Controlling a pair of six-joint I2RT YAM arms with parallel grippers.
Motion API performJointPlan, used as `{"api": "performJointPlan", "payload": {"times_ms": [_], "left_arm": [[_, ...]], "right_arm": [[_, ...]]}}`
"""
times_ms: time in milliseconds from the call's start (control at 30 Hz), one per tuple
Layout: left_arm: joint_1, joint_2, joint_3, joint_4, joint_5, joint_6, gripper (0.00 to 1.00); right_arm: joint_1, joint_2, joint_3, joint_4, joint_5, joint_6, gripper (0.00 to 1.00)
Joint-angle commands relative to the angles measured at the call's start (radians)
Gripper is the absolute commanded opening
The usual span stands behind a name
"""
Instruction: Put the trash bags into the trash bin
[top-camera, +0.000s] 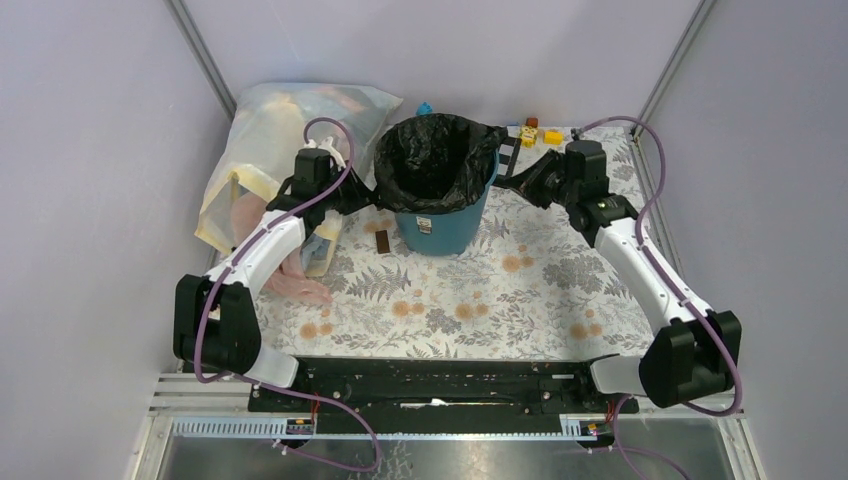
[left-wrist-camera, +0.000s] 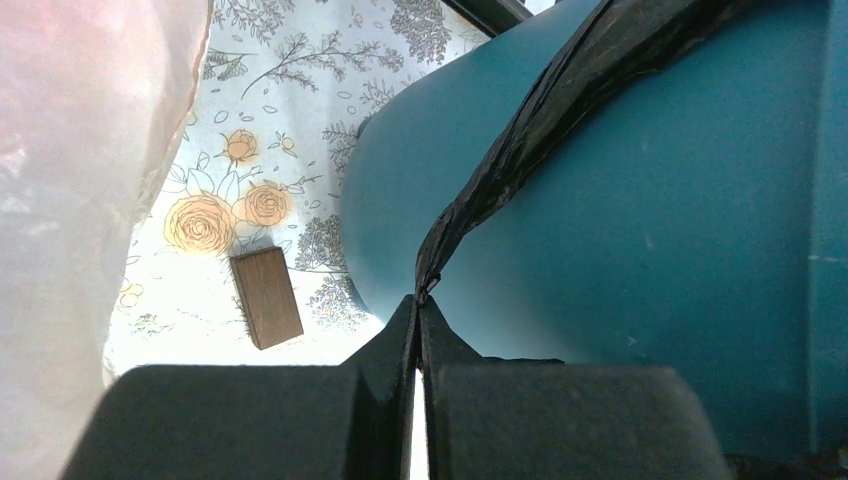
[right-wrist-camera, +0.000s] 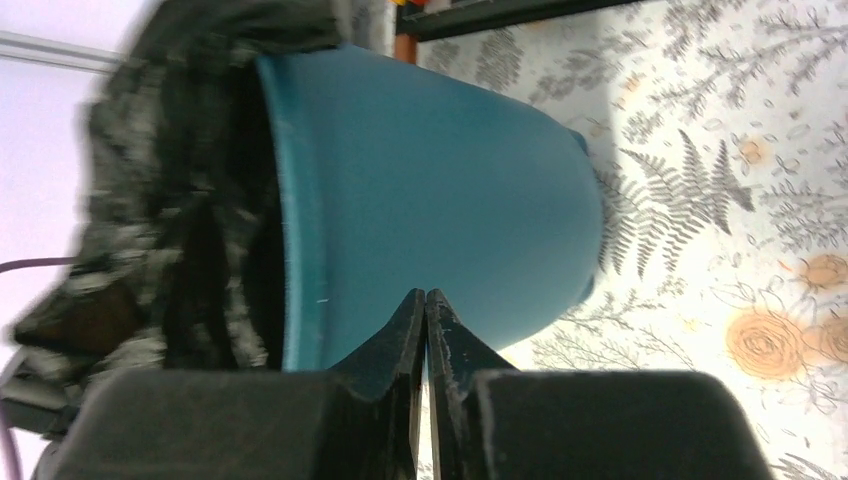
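Note:
The teal trash bin stands upright at the back middle of the table, and the black trash bag lines it and folds over its rim. My left gripper is at the bin's left side. In the left wrist view it is shut on a stretched strand of the bag, pulled down along the bin wall. My right gripper is at the bin's right side. In the right wrist view it is shut with nothing seen between its tips, just in front of the bin. The bag shows blurred over the rim.
A big translucent yellowish bag stands back left, close to my left arm, with pink cloth below it. A small brown block lies left of the bin's base and shows in the left wrist view. Small yellow and orange toys sit at the back right.

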Motion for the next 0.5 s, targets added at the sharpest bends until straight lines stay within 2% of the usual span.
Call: {"api": "performJointPlan", "payload": {"times_ms": [0, 67, 200, 367, 467], "left_arm": [[-0.003, 0.002, -0.022, 0.048, 0.012, 0.003, 0.0], [-0.003, 0.002, -0.024, 0.048, 0.012, 0.004, 0.0], [-0.003, 0.001, -0.012, 0.041, 0.005, 0.009, 0.0], [-0.003, 0.006, 0.004, 0.028, -0.007, 0.017, 0.0], [-0.003, 0.008, 0.007, 0.026, -0.006, 0.019, 0.0]], "right_arm": [[0.002, 0.039, -0.032, 0.019, -0.002, -0.037, 0.1], [0.002, 0.054, -0.02, 0.019, -0.01, -0.06, 0.2], [-0.001, 0.038, 0.02, 0.012, 0.027, -0.082, 0.27], [-0.001, -0.011, 0.073, 0.024, 0.108, -0.115, 0.48], [-0.001, 0.01, 0.13, 0.024, 0.098, -0.12, 0.54]]}}
